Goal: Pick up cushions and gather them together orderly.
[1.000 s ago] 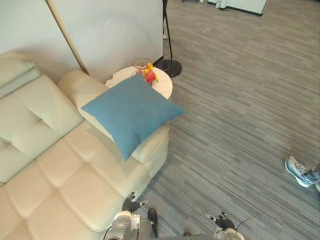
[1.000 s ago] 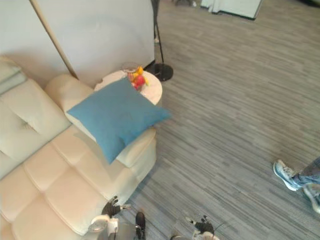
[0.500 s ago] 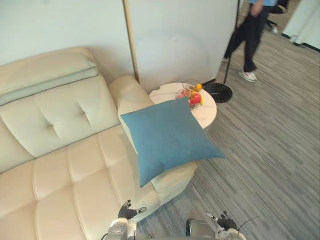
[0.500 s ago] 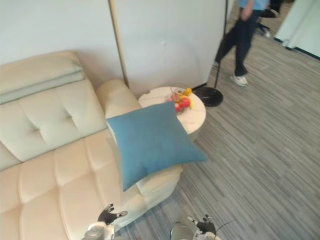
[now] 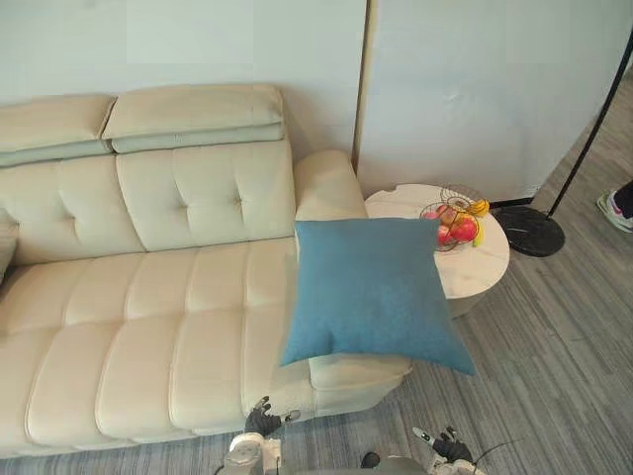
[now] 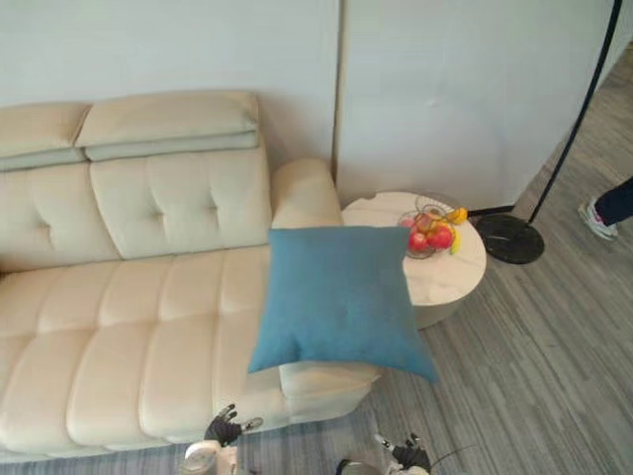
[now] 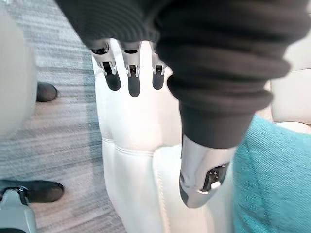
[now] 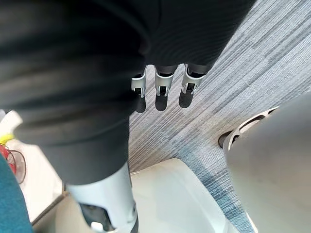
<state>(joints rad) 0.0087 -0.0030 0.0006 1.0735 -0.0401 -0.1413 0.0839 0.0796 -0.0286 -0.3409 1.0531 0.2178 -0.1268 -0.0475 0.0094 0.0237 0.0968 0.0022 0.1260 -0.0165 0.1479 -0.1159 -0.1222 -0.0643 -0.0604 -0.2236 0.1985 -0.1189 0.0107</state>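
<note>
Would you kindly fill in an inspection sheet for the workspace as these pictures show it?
Surface: cream sofa on grey striped carpet.
Job's things: one blue cushion, lying across the sofa's end armrest, one corner overhanging toward the floor.
Clutter: round white side table beside the armrest, bearing a wire fruit basket.
Hands: left hand and right hand both low in front of the sofa, fingers straight, holding nothing.
Cables: a thin black wire sticking out by the right hand.
Surroundings: pale wall panels behind; floor lamp base; a person's shoe at the edge.
</note>
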